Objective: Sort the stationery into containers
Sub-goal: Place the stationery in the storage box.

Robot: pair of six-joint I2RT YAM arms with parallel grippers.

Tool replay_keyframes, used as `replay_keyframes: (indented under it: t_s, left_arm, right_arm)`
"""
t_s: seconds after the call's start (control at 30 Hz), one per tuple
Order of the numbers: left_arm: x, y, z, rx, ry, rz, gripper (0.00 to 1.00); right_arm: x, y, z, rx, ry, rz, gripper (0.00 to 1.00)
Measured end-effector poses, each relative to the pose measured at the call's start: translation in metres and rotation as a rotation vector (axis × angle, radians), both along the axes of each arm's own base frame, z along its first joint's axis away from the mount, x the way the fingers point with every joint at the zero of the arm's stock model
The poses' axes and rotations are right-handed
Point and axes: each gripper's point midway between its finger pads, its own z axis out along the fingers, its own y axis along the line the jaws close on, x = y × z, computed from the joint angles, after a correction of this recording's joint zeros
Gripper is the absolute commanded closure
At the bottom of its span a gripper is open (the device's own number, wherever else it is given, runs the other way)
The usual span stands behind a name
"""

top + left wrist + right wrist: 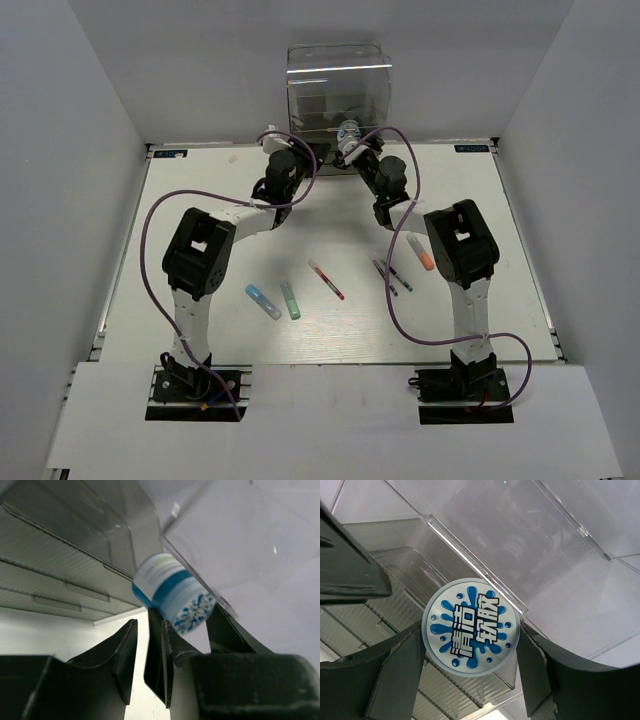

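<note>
My right gripper (352, 142) is shut on the small round blue-and-white jar (348, 130). It holds the jar up at the open front of the tall clear plastic drawer box (338, 88). In the right wrist view the jar's printed lid (471, 630) sits between my two fingers (400, 675), with the clear drawers (530, 555) right behind. My left gripper (303, 152) is open and empty beside the jar (172, 592), held up at the box's left front. The light-blue marker (263, 301), green marker (290, 299), red pen (326, 280), two dark pens (392, 277) and orange-tipped marker (421, 252) lie on the table.
White walls enclose the white table (200, 200) on the left, right and back. Purple cables (150, 230) loop over both arms. The box stands at the middle of the back edge. The loose pens lie between the two arms' bases.
</note>
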Motion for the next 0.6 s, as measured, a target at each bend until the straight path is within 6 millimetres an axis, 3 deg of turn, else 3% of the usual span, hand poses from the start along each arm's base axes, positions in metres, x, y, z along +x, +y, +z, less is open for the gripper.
replay_keyframes:
  t_s: [0.3, 0.6]
  left_arm:
    - [0.026, 0.010, -0.002, 0.015, -0.004, 0.118, 0.56]
    - [0.038, 0.015, 0.017, -0.016, -0.059, 0.172, 0.53]
  right_arm:
    - [-0.004, -0.001, 0.003, 0.005, 0.001, 0.005, 1.00]
    - [-0.005, -0.002, 0.014, 0.018, -0.027, 0.005, 1.00]
